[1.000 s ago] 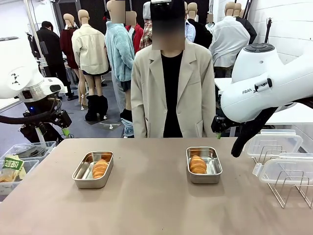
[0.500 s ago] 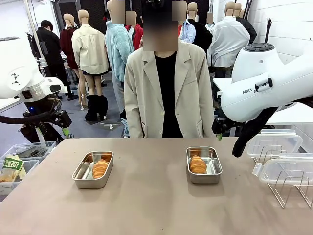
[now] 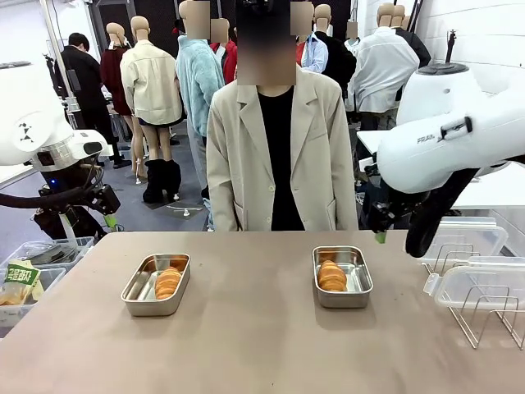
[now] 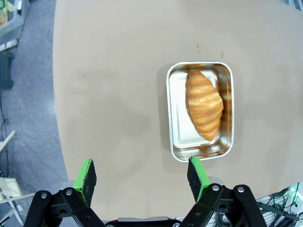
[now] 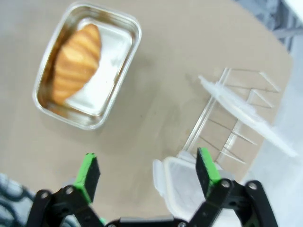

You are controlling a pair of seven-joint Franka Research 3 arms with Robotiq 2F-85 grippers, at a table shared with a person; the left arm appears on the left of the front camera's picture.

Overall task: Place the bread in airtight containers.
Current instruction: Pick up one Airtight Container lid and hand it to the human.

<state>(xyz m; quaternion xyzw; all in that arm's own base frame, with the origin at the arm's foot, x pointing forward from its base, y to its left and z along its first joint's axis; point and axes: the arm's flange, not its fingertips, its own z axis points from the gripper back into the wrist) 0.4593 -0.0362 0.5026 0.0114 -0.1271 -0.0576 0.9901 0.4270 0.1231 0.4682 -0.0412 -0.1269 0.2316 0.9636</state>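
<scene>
front view: croissant (image 3: 167,283) in each steel box (image 3: 143,289) (lids (image 3: 462,236) on rack (image 3: 480,320)), both jaws wide, empty

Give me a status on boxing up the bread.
Done: the left golden-brown croissant lies in the left rectangular steel container; the right croissant in the right container. In hand: nothing; left hand and right hand hang open, empty. Left: both containers uncovered; clear plastic lids rest on the wire rack.

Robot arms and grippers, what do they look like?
Both arms are glossy white with rounded joints; the right arm carries dark lettering, the left arm a small black mark and black cables. The left gripper and right gripper are black linkages with green finger pads.
</scene>
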